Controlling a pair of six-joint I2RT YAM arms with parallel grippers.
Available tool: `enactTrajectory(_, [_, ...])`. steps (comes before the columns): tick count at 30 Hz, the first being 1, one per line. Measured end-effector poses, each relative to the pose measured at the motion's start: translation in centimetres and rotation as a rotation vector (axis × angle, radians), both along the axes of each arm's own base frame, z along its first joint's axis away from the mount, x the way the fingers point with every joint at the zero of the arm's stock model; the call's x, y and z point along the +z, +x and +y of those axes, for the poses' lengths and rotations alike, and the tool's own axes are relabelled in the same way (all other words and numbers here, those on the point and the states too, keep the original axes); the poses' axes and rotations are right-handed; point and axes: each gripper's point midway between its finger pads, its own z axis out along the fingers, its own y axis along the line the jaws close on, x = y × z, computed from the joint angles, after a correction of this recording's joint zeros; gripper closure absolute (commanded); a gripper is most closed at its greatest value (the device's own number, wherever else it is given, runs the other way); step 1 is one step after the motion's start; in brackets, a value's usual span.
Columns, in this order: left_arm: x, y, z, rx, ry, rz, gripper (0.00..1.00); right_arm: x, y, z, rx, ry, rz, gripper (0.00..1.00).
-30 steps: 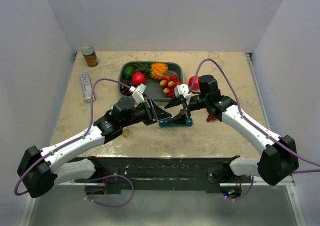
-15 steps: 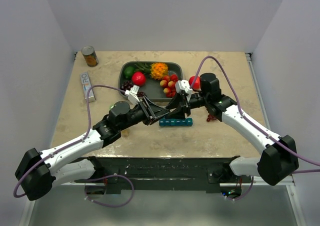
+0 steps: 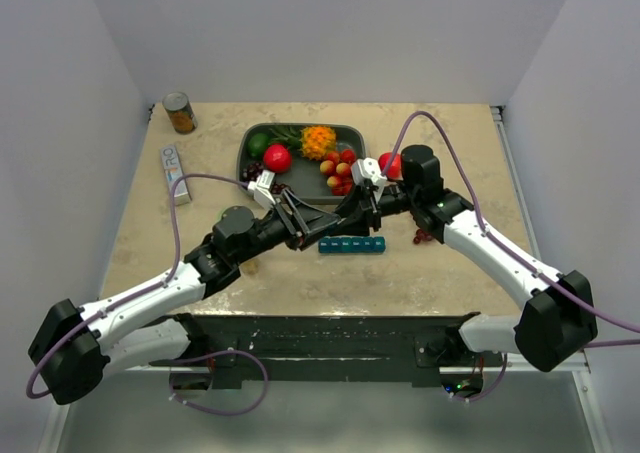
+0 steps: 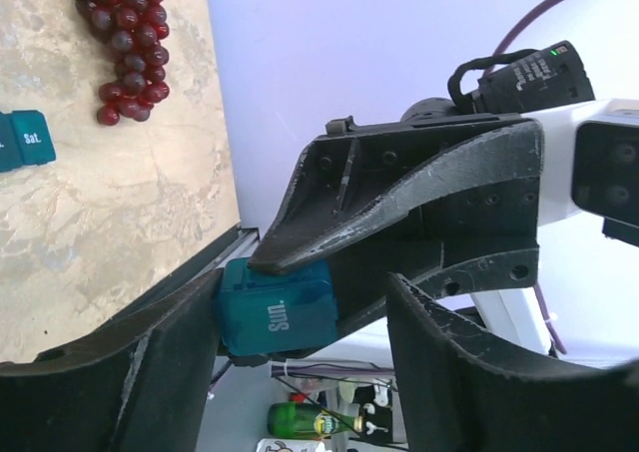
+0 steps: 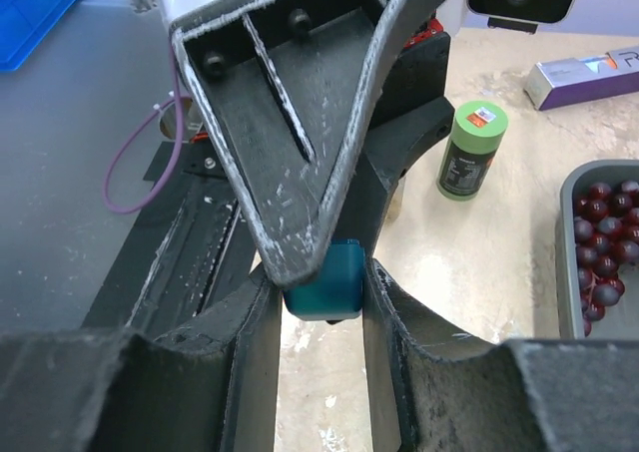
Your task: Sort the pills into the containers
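One small teal-blue square plastic cell (image 4: 278, 312), stamped "Sun.", is up in the air, clear of the tan stone-patterned table (image 3: 140, 223)! The right gripper (image 5: 321, 272) has it pinched between both fingers. The left gripper (image 4: 305, 297) stands spread wide, one finger against the cell's side, the other well apart. Below them the teal strip of joined cells (image 3: 351, 244) lies on the table, near the grey fruit tray (image 3: 350, 128). No pills in sight. This looks like one cell being readied for filling. Next, I'd say, the left must close squarely on it, or catch its lid, without knocking it loose.
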Motion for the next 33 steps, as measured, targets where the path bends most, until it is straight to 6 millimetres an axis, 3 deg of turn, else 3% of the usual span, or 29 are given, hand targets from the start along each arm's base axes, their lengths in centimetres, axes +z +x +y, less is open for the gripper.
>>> enactTrajectory(3, [0.3, -0.3, 0.1, -0.008, -0.012, -0.013, 0.29, 0.0, -0.1, 0.0, 0.005, 0.001, 0.001, 0.95])
enactTrajectory(9, [0.1, -0.5, 0.3, -0.012, -0.004, -0.013, 0.44, 0.1, -0.3, 0.0, 0.02, 0.007, -0.003, 0.96])
enactTrajectory(14, [-0.5, -0.4, 0.5, -0.008, 0.013, -0.002, 0.71, 0.1, -0.3, 0.0, 0.023, 0.008, -0.011, 0.99])
enactTrajectory(18, [-0.6, -0.4, 0.5, -0.011, 0.014, -0.005, 0.86, 0.1, -0.3, 0.0, 0.024, 0.008, -0.017, 1.0])
enactTrajectory(33, [0.0, -1.9, 1.6, -0.067, -0.086, -0.05, 0.87, 0.3, -1.3, 0.4, 0.082, 0.03, -0.058, 1.0])
